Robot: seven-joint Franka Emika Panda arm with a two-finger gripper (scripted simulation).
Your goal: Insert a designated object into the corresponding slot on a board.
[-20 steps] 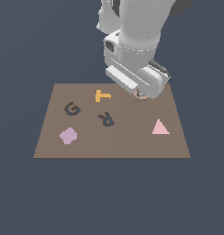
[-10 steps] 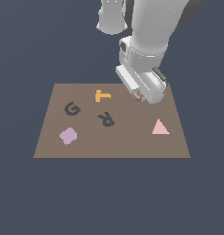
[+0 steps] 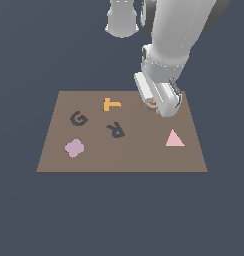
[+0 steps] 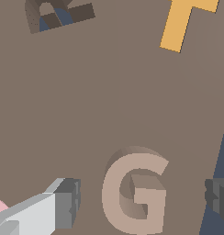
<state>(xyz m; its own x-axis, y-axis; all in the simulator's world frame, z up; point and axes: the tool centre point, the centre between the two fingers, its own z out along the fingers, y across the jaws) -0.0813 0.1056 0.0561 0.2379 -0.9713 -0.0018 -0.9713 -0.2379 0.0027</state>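
The task is at its start: nothing is inserted yet. The G piece (image 4: 134, 193) lies flat on the board (image 3: 129, 157), near the board's far edge toward the exterior view's right; in that view only a sliver of it (image 3: 151, 105) shows under the arm. The gripper (image 4: 141, 199) hangs over it with jaws spread. One finger (image 4: 68, 202) sits on one side of the letter and the other finger (image 4: 218, 195) on the opposite side, each clear of the piece, so nothing is held.

The G slot (image 3: 78, 119) is empty and lies well apart from the piece, toward the exterior view's left, with the orange T (image 3: 112, 104) and the R recess (image 3: 115, 130) between them.

Everything is left to do, as I judge it: close on the G, lift it, carry it across the board, line it up with the slot and press it in.
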